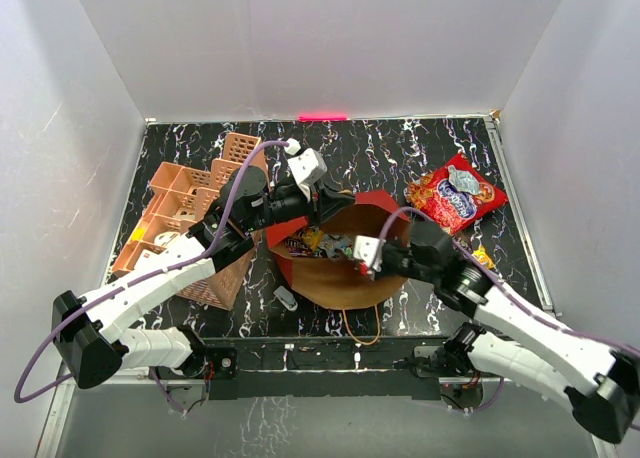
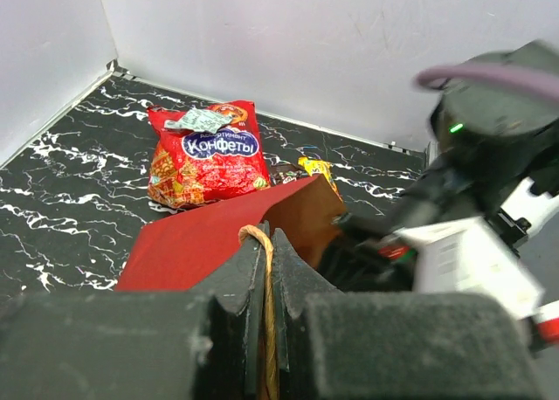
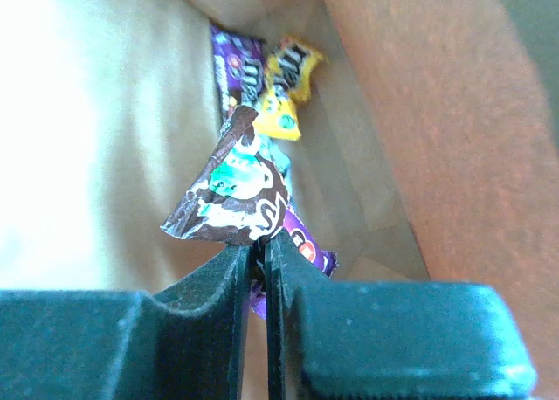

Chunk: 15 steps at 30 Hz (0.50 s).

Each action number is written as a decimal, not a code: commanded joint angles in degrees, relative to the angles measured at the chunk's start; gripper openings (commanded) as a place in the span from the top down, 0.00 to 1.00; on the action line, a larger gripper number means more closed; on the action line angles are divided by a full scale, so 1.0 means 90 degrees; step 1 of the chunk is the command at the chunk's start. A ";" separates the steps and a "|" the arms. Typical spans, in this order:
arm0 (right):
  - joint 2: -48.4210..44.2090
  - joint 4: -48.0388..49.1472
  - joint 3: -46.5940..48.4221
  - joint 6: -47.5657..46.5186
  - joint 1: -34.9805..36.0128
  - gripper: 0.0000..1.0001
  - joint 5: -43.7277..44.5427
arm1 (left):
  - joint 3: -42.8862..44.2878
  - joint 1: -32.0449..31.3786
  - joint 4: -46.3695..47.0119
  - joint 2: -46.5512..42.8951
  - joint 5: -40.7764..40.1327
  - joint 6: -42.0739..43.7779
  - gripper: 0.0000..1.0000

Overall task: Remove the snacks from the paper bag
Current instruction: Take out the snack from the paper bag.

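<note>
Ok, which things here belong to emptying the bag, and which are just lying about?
Job: paper bag, brown packet, yellow packet, purple packet, red cookie bag.
Lying about: pink lattice organizer, small white item by the bag.

bag (image 1: pixel 340 278) mouth crowded: right end effector (image 3: pixel 259 247) down inside clamping brown packet (image 3: pixel 231 199), left end effector (image 2: pixel 270 243) pinching handle (image 2: pixel 267 313) at far rim. organizer (image 1: pixel 180 203) walls off left. cookie bag (image 1: pixel 455 193) far right. bare surface (image 1: pixel 400 148) along back = free lane.

Pink lattice organizer (image 1: pixel 185 203) at nine o'clock on the black marbled table (image 1: pixel 400 143); small white item (image 1: pixel 285 298) near six.
</note>
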 commanded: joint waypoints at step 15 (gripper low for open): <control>-0.2231 -0.2241 0.2161 0.6265 0.0044 0.93 0.5719 | -0.0009 -0.0022 0.0180 -0.0044 -0.0301 0.0210 1.00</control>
